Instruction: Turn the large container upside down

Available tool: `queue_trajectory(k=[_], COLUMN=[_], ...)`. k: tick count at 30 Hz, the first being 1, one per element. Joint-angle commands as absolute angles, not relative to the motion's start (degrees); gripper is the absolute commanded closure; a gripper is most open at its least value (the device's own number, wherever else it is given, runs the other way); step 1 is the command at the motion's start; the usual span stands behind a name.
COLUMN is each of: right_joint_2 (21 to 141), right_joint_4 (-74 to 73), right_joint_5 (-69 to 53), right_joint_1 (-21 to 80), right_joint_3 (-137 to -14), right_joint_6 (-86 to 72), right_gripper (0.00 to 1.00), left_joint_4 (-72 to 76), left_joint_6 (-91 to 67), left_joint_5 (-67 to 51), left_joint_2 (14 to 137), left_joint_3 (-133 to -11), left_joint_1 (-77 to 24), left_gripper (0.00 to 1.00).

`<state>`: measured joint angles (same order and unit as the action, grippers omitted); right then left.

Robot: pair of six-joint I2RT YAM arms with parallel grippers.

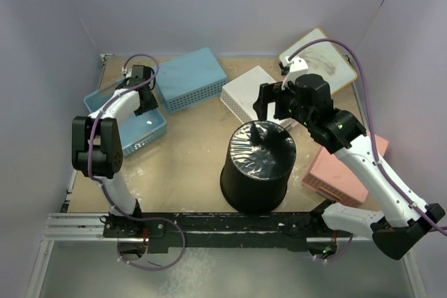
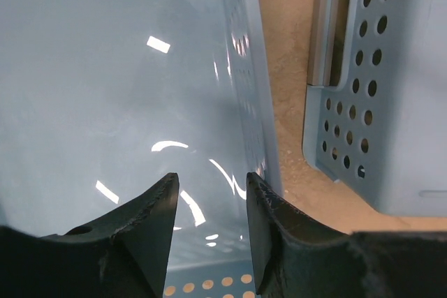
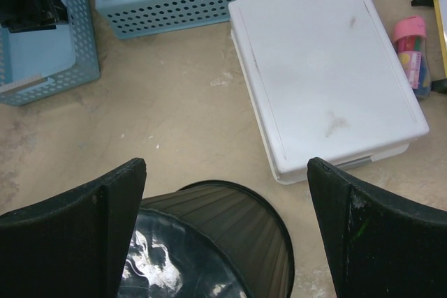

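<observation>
The large container (image 1: 258,165), a tall round black bin, stands in the middle of the table with its glossy flat base facing up and its wide rim on the table. It also shows in the right wrist view (image 3: 216,242), below and between the fingers. My right gripper (image 1: 272,108) is open and empty, held just above the bin's far side (image 3: 227,172), touching nothing. My left gripper (image 1: 143,99) is open and empty over the inside of a light blue basket (image 2: 105,68) at the far left, with nothing between its fingers (image 2: 209,186).
The light blue basket (image 1: 129,144) sits at the left. A second light blue basket (image 1: 190,78) lies upside down behind it. A white basket (image 1: 248,92) lies behind the bin, a pink basket (image 1: 346,169) to its right, a whiteboard (image 1: 325,61) at the back right.
</observation>
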<state>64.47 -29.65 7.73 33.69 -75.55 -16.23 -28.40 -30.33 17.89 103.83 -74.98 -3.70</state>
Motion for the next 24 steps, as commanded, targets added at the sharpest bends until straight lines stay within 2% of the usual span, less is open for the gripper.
queue_trajectory(k=[1, 8, 14, 17, 24], right_joint_2=[64.5, 65.7, 66.1, 65.7, 65.3], right_joint_4=[-27.4, -26.7, -26.7, -26.9, -27.6], right_joint_5=[6.6, 4.8, 4.3, 5.9, 5.0], right_joint_1=[33.7, 33.7, 33.7, 33.7, 33.7], right_joint_3=[-75.9, -76.2, -76.2, -75.8, -75.2], right_joint_6=[-16.1, -16.8, -17.3, -17.3, -17.4], right_gripper=[0.0, 0.0, 0.0, 0.0, 0.0], left_joint_4=[-26.2, -26.6, -26.1, -26.3, -23.5], left_joint_6=[-29.5, -29.9, -31.1, -30.5, -30.8], left_joint_5=[16.0, 18.0, 17.6, 15.8, 12.5], left_joint_2=[99.3, 95.0, 101.9, 106.1, 108.3], left_joint_3=[-74.8, -76.5, -81.3, -83.3, -81.1], left_joint_1=[-3.8, -3.7, -3.3, -2.3, -1.1], left_gripper=[0.59, 0.53, 0.49, 0.43, 0.35])
